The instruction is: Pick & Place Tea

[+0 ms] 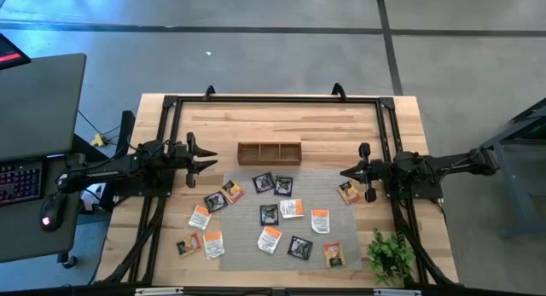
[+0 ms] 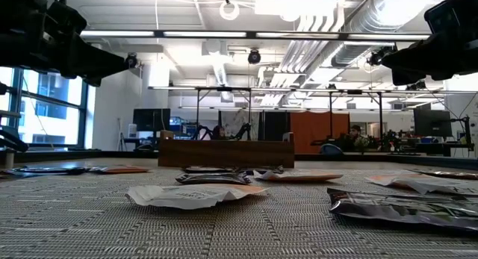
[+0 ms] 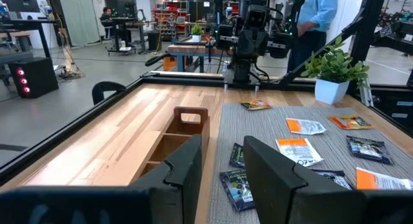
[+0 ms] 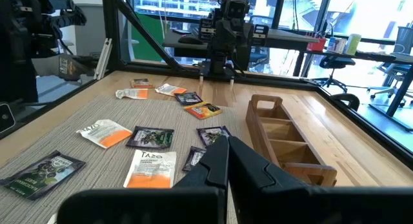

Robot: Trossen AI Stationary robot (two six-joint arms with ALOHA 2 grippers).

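Tea sachets (image 1: pixel 270 238) flat on mat (image 1: pixel 247 181), scattered, mixed angles

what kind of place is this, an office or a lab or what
Most likely an open-plan robotics lab or workshop. The low view shows exposed ceiling ducts and strip lights. A wooden table holds a black frame with two arms, and beyond it stand other desks, monitors and a person.
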